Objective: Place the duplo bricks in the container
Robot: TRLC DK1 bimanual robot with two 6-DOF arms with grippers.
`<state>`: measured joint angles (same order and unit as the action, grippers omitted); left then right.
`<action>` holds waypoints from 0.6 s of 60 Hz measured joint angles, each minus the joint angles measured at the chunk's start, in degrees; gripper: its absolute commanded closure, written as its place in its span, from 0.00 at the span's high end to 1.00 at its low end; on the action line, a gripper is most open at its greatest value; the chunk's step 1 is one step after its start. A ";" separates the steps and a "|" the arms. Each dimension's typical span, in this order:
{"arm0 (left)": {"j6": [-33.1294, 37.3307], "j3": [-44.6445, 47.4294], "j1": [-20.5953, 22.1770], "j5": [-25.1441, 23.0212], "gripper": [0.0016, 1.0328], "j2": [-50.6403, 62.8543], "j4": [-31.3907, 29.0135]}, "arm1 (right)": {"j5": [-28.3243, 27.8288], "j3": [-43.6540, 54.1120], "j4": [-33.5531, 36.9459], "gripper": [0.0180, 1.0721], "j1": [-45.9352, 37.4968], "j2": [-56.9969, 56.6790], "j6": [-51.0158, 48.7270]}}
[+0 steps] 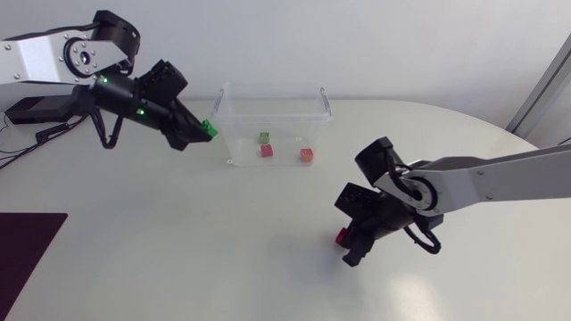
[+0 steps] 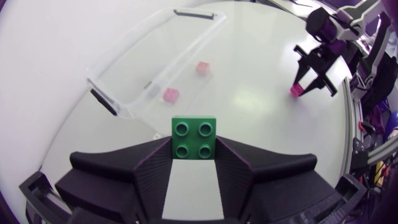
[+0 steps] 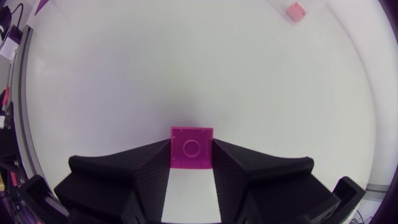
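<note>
A clear plastic container (image 1: 319, 100) stands at the back middle of the table, with three small bricks on its floor: green (image 1: 264, 137), red (image 1: 266, 151) and orange-red (image 1: 307, 154). My left gripper (image 1: 202, 132) hangs just left of the container's near left corner, shut on a green duplo brick (image 2: 194, 137), studs facing the wrist camera. My right gripper (image 1: 346, 242) is low over the table in front of the container, shut on a magenta brick (image 3: 191, 148), which also shows in the head view (image 1: 341, 236). The left wrist view shows the container (image 2: 99, 93) ahead and my right gripper (image 2: 309, 79) beyond.
A dark mat (image 1: 22, 250) lies at the front left edge. A black box (image 1: 37, 109) and cables sit at the back left. The table is bare white between the two arms.
</note>
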<state>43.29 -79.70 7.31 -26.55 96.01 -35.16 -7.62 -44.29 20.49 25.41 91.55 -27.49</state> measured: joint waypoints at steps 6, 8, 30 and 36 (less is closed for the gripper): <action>-3.87 -4.31 0.02 -0.24 0.32 2.75 4.33 | 0.00 -0.24 2.08 0.21 0.00 -5.01 0.04; -4.83 -5.81 0.11 -0.24 0.32 3.72 4.76 | 0.00 -0.52 2.75 0.21 0.00 -6.21 0.20; -11.91 -24.90 2.36 -0.22 0.33 20.11 6.73 | -0.02 -9.73 7.02 0.22 0.74 -8.68 2.67; -13.46 -30.36 2.36 0.44 0.36 24.87 6.75 | -0.02 -13.38 7.85 0.21 0.76 -8.66 3.50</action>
<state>29.82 -110.06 9.67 -26.11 120.88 -28.40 -7.64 -57.67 28.34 26.17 82.89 -23.99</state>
